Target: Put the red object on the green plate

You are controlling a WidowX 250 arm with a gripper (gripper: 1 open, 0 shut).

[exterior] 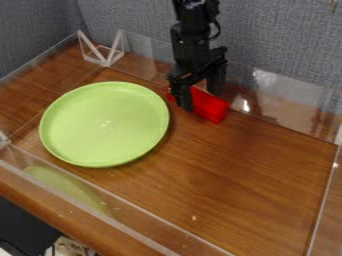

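The red object [210, 104] is a short red bar lying on the wooden table, just right of the green plate [103, 122]. My gripper [195, 97] points straight down over the bar's left end, open, with one dark finger [177, 96] on its left and the other on its far side. The arm hides the bar's left part. The plate holds nothing.
Clear acrylic walls [287, 92] box in the wooden table [227, 170]. A small white wire stand [102, 47] sits at the back left corner. The grey backdrop rises behind the arm.
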